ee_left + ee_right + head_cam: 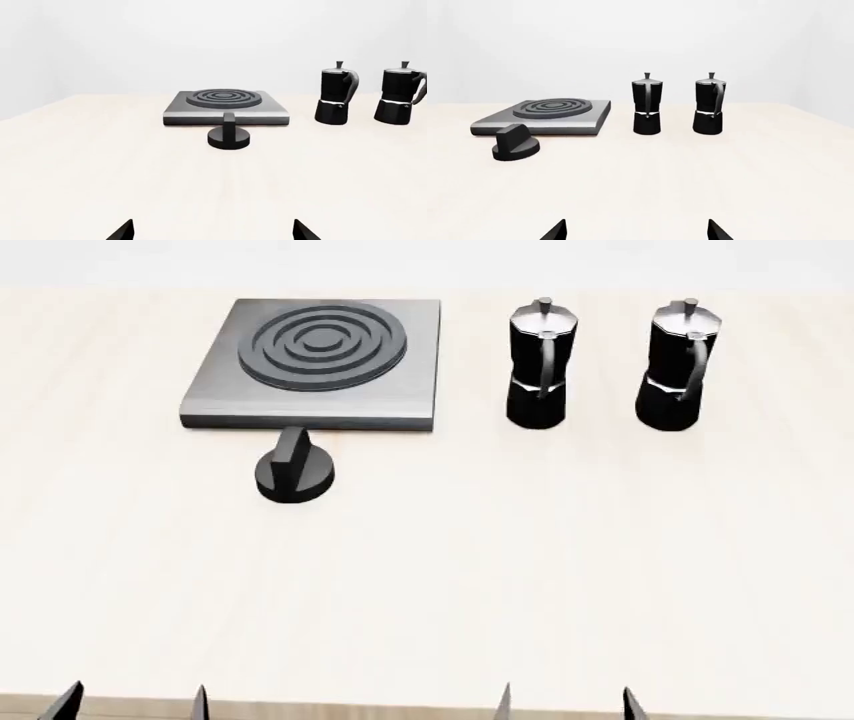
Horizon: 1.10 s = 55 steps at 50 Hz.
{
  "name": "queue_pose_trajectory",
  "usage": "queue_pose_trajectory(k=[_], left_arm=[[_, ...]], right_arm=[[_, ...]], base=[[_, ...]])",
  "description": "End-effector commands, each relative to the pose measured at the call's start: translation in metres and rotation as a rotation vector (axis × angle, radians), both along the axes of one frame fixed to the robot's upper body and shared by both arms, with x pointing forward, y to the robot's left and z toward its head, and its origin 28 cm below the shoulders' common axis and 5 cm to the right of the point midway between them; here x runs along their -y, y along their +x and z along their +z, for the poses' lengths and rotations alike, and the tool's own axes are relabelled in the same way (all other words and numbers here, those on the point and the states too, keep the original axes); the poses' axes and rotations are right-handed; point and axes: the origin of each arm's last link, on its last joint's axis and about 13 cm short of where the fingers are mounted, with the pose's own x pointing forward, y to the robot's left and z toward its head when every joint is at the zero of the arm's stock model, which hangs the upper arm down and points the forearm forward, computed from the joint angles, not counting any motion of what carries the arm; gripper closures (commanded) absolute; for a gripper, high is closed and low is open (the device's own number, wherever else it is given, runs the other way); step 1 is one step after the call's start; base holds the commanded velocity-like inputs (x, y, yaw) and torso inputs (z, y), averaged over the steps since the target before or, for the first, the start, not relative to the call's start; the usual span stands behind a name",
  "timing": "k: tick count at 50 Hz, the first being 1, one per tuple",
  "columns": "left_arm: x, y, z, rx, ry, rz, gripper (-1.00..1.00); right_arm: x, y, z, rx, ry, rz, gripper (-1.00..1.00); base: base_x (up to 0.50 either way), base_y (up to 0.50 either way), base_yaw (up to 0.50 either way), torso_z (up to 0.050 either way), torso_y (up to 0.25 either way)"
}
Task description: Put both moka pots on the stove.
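Two upright black moka pots (539,365) (678,365) stand beside the bare stove (320,365).

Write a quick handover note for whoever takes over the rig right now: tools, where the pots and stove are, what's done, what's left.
Left tool: open, empty, low at the near table edge.
Right tool: open, empty, also at the near edge.
Stove: far left of centre on the table, burner bare.
Near moka pot: upright on the table just right of the stove.
Far moka pot: upright, further right, apart from the first.
Black knob: on the table in front of the stove; not part of the job.
Done: nothing yet.
Left: grasp each pot and set both on the stove.
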Motion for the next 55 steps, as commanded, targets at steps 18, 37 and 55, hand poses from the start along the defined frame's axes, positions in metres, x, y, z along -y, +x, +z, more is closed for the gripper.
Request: queue_pose_trajectory(k=[18, 37, 55], left_arm=[[0.005, -0.043, 0.072, 0.235, 0.002, -0.011, -1.00], [0.006, -0.046, 0.078, 0.263, 0.000, -0.023, -1.00], [0.007, -0.045, 0.075, 0.255, 0.002, -0.024, -1.00]], right_arm=[[-0.006, -0.042, 0.079, 0.264, -0.002, 0.028, -1.00], [-0.008, -0.050, 0.092, 0.318, 0.004, 0.030, -1.00], [-0.005, -0.044, 0.086, 0.298, -0.002, 0.021, -1.00]], base=[[0.00, 0.00, 0.00, 0.000, 0.000], [0.00, 0.00, 0.00, 0.000, 0.000], [0.09, 0.00, 0.00, 0.000, 0.000]])
